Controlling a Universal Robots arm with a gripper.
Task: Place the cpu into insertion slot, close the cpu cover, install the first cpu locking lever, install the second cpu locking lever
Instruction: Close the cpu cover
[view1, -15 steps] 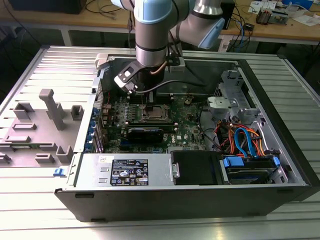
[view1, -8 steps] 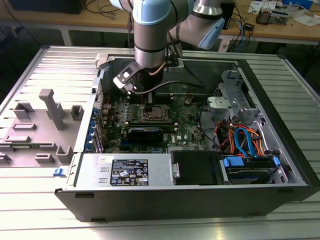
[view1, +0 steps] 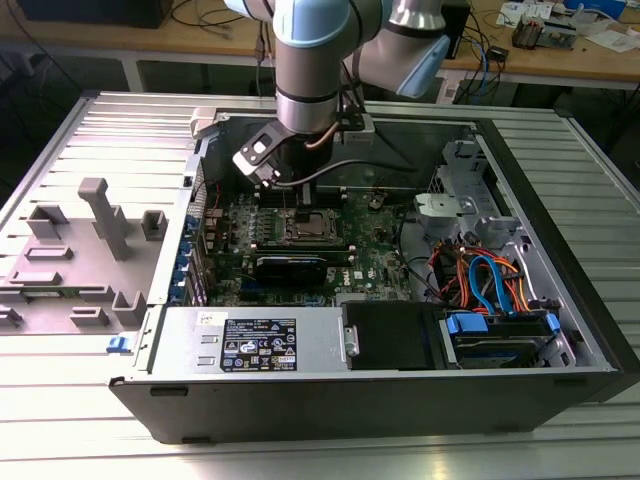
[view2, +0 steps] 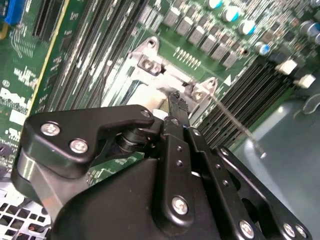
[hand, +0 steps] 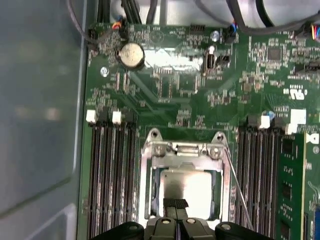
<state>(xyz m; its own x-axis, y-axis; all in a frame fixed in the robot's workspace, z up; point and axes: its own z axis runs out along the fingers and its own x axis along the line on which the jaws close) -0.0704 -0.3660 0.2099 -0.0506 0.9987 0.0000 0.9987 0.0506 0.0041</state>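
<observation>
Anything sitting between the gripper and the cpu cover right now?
Nothing visible. In the first wrist view the gripper hangs right over the cpu cover, whose window shows the silvery top of the cpu. The thin wire lever runs beside the cover, off to one side of the gripper, not under it.

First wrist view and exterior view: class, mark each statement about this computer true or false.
1. The silvery chip lies inside the window of the metal frame. True.
2. The coin battery rests on the chip. False: it sits on the board, well apart from the frame.
3. The gripper is at the chip's edge. True.
4. The computer case is closed. False: its side is open and the board shows.
5. Long black memory slots run along both sides of the frame. True.
</observation>
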